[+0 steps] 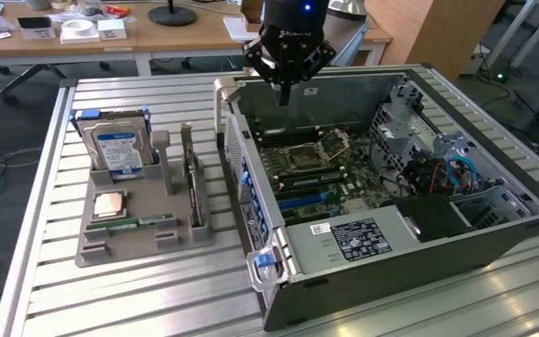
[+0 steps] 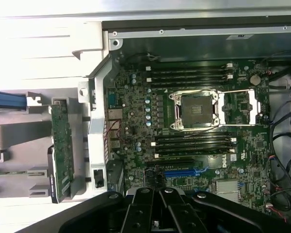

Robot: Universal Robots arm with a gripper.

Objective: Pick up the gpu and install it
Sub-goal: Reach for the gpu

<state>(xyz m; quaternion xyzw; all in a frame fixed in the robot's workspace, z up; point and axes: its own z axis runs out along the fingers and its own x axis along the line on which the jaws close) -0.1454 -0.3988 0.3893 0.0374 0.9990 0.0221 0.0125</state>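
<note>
gpu (image 1: 191, 179) is parked on its edge in the gray holder (image 1: 120, 242) on the bench (image 1: 157, 302), just beside the open computer case (image 1: 494, 239). We mostly see it edge-on, so its faces are hard to make out. From the wrist view it's a thin green strip (image 2: 62, 150), partly tucked behind the holder's posts. The gripper (image 1: 285, 93) hangs over the motherboard (image 1: 316, 168) at the case's far end, clenched with nothing in it and well apart from the card. The arm is cut off at the exterior view's top edge. The hard drive (image 1: 118, 147) stands in the same holder, its lower part hidden.
</note>
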